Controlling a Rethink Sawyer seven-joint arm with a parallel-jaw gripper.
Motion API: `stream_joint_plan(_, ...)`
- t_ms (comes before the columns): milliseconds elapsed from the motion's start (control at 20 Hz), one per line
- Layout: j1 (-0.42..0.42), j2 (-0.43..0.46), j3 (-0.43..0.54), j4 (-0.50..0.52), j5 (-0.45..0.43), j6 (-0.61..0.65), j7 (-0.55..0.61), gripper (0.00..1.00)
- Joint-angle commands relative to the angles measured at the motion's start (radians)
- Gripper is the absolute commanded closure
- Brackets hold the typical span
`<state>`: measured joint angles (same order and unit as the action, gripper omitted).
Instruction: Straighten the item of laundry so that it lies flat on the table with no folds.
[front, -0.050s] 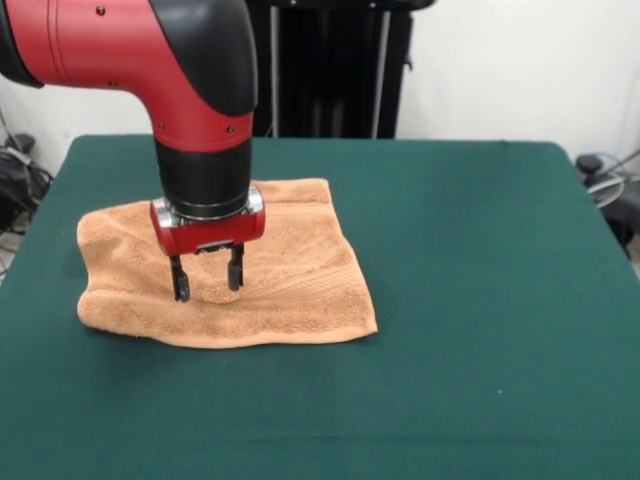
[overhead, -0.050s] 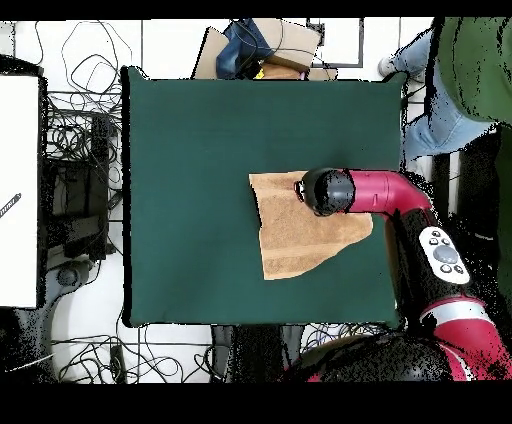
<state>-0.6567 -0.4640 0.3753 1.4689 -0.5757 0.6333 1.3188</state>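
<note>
The item of laundry (front, -0.050s: 290, 280), a light orange-tan towel, lies on the left half of the dark green table (front, -0.050s: 480, 300). Its front-left edge is thick and rolled, and a woven band runs near the right hem. My gripper (front, -0.050s: 208, 281) stands over the towel's middle-left, open, with both black fingertips (front, -0.050s: 180, 287) just above the cloth. Seen from overhead, the towel (overhead, -0.050s: 300, 245) sits at the table's (overhead, -0.050s: 200, 200) right side with an angled right edge, and the arm's wrist (overhead, -0.050s: 328, 191) covers its upper right part and hides the gripper.
Tangled cables (overhead, -0.050s: 85, 160) and a white surface (overhead, -0.050s: 20, 190) lie off the table's left side in the overhead view. A person (overhead, -0.050s: 455, 90) stands at the top right. Boxes and a bag (overhead, -0.050s: 265, 50) sit beyond the top edge.
</note>
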Motion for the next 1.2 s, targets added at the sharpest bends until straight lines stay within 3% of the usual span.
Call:
stream_joint_plan(50,0.009,0.018,-0.028,0.054,-0.003,-0.036,0.097,0.0)
stream_joint_plan(700,0.015,0.009,-0.029,0.039,-0.006,-0.03,0.076,0.0)
stream_joint_plan(900,0.046,-0.045,-0.042,0.071,-0.017,-0.032,0.094,0.0)
stream_joint_plan(1200,0.046,-0.002,-0.036,0.011,-0.028,-0.008,0.052,0.0)
